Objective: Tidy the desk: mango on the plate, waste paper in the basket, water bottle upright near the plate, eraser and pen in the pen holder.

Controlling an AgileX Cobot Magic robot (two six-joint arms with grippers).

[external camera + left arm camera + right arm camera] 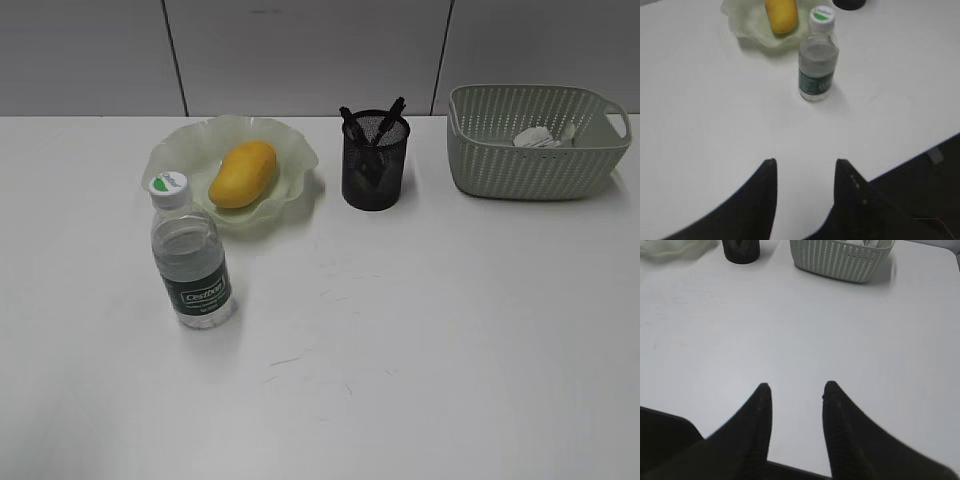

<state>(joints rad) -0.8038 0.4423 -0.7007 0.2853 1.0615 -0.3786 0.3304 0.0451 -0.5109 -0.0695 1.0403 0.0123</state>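
Note:
The mango [243, 173] lies on the pale-green plate [180, 150]; both also show in the left wrist view, mango [781, 16] and plate [747, 25]. The water bottle [190, 255] stands upright in front of the plate, and shows in the left wrist view [817, 60]. The black pen holder [375, 160] holds dark pens; I cannot make out the eraser. The waste paper [537, 137] lies in the green basket [530, 165]. My left gripper [805, 162] and right gripper [796, 386] are open and empty above the desk [420, 340] near its front edge. Neither shows in the exterior view.
The basket [840, 260] and pen holder [741, 250] stand at the far edge of the right wrist view. A grey panelled wall rises behind the desk. The desk's front edge and dark floor show under both grippers.

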